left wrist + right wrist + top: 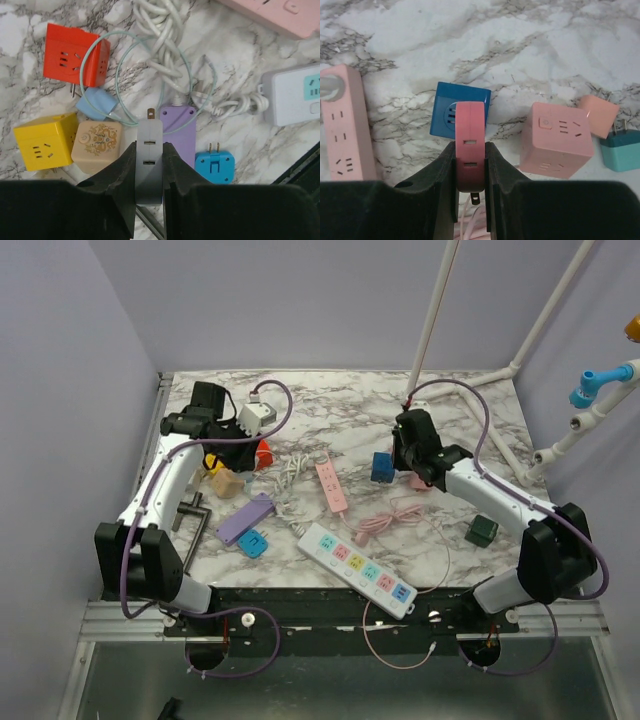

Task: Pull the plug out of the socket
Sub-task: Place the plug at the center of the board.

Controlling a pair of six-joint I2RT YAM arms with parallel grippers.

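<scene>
Marble tabletop [350, 405] was scattered with cube sockets, strips and loose plugs.

Left gripper [150, 148] was clamped on a grey plug [150, 131], one pad pressed to each side. One metal prong stuck out of the plug's far end, bare and seated in nothing. In the wrist view the plug hung over the near end of a purple strip [182, 131]. A beige cube [97, 145] sat just to its left and a yellow cube [42, 147] beyond that. Red cube socket [75, 60] sat farther off, with a pale blue plug [97, 104] by its lower corner. Small blue adapter [215, 166] lay right of the purple strip, prongs pointing away.

Right gripper [470, 150] was likewise closed tight on a pink plug [470, 125]. Its prong showed at the near end, toward the wrist, free of any socket. Blue cube socket [447, 112] stood directly behind the plug's far end; whether the two touched could not be told. Pink cube [557, 137] lay to the right, pink strip [342, 125] to the left.

Overhead, a long white strip [358, 568] lay near the front edge, between the arms.
</scene>
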